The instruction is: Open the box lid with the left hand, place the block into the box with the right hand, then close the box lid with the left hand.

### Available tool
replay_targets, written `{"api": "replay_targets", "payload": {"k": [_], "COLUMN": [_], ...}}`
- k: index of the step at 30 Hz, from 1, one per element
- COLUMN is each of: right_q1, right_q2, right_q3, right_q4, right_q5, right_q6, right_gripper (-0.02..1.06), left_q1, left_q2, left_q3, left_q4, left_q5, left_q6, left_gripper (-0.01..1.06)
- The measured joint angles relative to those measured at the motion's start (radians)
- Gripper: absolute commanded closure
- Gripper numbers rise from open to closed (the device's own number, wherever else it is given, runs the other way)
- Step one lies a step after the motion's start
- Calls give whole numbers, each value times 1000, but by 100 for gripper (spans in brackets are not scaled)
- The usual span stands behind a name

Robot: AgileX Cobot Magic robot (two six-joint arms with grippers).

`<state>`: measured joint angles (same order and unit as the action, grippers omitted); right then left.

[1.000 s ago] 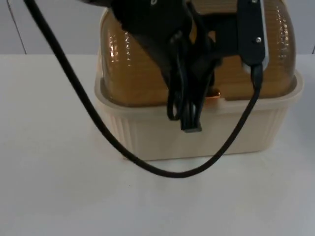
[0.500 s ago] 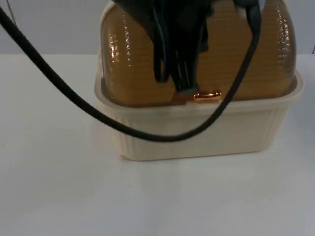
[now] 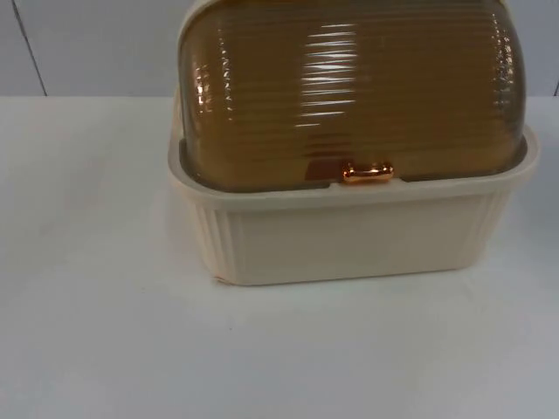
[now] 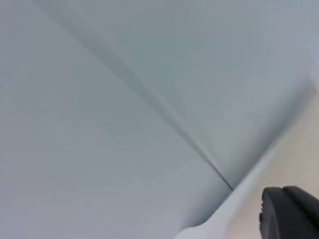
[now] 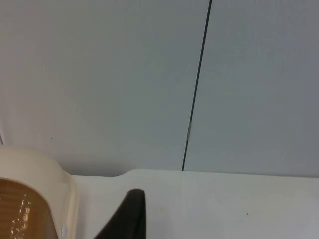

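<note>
A cream-coloured ribbed plastic box (image 3: pixel 349 236) stands on the white table top (image 3: pixel 105 332), close in front of the grey partition wall (image 3: pixel 87 44). Its lid, a domed, translucent amber cover with fine horizontal ridges (image 3: pixel 349 87), is shut and rests down inside the box's rim. A small shiny copper-coloured handle (image 3: pixel 368 173) sits at the middle of the lid's front edge, right where the lid meets the box rim. The contents of the box cannot be made out through the amber lid, and where the block is cannot be told.

From the right wrist camera, one rounded cream corner of the box (image 5: pixel 47 186) with a slice of the amber lid (image 5: pixel 17 209) appears beside the black fingertip of the right gripper (image 5: pixel 127 214). That fingertip is just beside the box corner, above the table, and faces the partition wall with its dark vertical seam (image 5: pixel 197 89). Whether this pincer is apart or together cannot be told.

From the left wrist camera, the black fingertip of the left gripper (image 4: pixel 289 211) points at the partition wall (image 4: pixel 99 124) and its seam (image 4: pixel 149 99), away from the box. Its pincer state cannot be told either.
</note>
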<state>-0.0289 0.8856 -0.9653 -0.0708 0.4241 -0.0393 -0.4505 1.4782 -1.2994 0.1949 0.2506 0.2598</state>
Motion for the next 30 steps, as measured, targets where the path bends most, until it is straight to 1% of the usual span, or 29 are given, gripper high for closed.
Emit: {"api": "replay_targets", "payload": {"k": [1,4,6,7,8,10,11,12,15,25,26,27,28,30], "right_q1": [0,0,0,0,0,0,0,0,0,0,0,0,0,0], "right_q2": [0,0,0,0,0,0,0,0,0,0,0,0,0,0], "right_q3": [0,0,0,0,0,0,0,0,0,0,0,0,0,0], "right_q4": [0,0,0,0,0,0,0,0,0,0,0,0,0,0], "right_q5": [0,0,0,0,0,0,0,0,0,0,0,0,0,0], "right_q6": [0,2,2,2,0,0,0,0,0,2,2,2,2,2], "right_gripper": [0,0,0,0,0,0,0,0,0,0,0,0,0,0], "left_q1": [0,129,208,208,269,336,336,364,411,414,414,414,414,414], "left_q2": [0,0,0,0,0,0,0,0,-7,-82,-82,-94,-108,-137], "left_q3": [0,-21,-25,-25,-25,-25,-25,-25,-25,-25,-25,-25,-25,-25], "left_q4": [0,-153,-242,-242,-296,-337,-337,-350,-373,-367,-367,-367,-367,-367], "left_q5": [0,2,29,29,59,112,112,136,156,166,166,171,176,183], "left_q6": [0,-76,-93,-93,-100,-105,-105,-105,-118,-126,-126,-126,-126,-126], "left_gripper": [105,105,105,105,105,105,105,105,105,105,100,100,92,66]}}
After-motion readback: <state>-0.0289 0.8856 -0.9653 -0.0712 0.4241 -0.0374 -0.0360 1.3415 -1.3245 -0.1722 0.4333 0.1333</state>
